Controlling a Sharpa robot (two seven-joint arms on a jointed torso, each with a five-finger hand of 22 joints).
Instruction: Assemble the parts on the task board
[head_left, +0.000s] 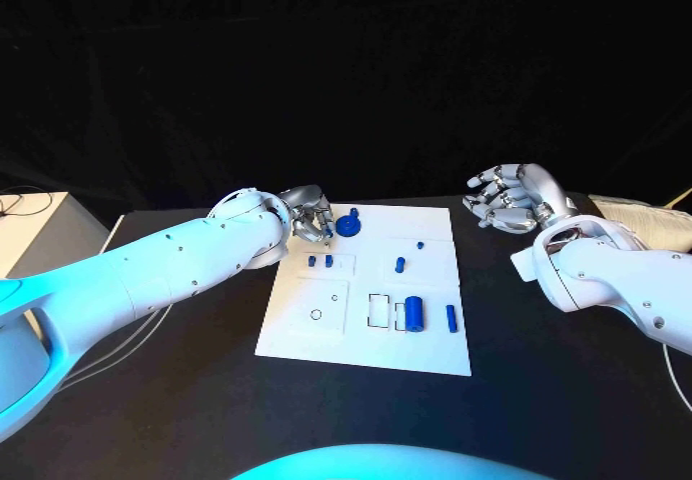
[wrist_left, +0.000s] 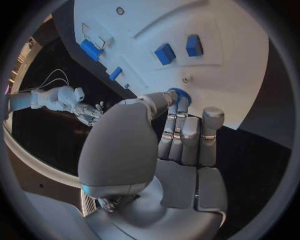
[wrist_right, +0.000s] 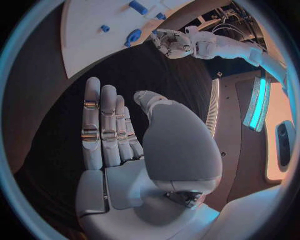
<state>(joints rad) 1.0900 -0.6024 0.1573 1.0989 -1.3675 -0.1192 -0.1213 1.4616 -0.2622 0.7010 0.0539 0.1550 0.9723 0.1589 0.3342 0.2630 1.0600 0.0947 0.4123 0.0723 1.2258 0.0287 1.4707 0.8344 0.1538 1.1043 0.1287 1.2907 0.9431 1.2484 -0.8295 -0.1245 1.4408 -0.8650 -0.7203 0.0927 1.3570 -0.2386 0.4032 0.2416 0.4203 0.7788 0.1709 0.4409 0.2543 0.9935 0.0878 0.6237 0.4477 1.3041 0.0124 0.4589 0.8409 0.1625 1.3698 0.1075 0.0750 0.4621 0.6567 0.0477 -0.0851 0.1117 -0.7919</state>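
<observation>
The blue knob (head_left: 348, 224) sits at the board's far left corner, a rounded piece with a stub rising from it, and the left hand (head_left: 307, 216) is right by it, fingers bunched just left of it. In the left wrist view the thumb and a finger (wrist_left: 164, 100) close on a small blue piece at the fingertips, so I call that a pinch on that piece, not the knob, though how firm it is I cannot tell. The knob lies straight ahead of that hand's fingertips, toward the board's middle, and its stub points roughly up; the next move likely turns on placing the small piece.

The left hand is clearly the nearer one. The right hand (head_left: 515, 199) hovers well apart, off the board's right edge over the black table (head_left: 173, 400), fingers straight and together, thumb out, holding nothing.

The board (head_left: 368, 345) is a flat, matt white plate with printed outlines. On it: two small blue pegs (head_left: 319, 260) side by side just in front of the knob, a short peg (head_left: 400, 265) mid-board, a fat blue cylinder (head_left: 414, 313) lying lengthwise in a rectangular outline, and a slim blue bar (head_left: 450, 318) beside it near the right edge. All look like smooth, hard plastic.
</observation>
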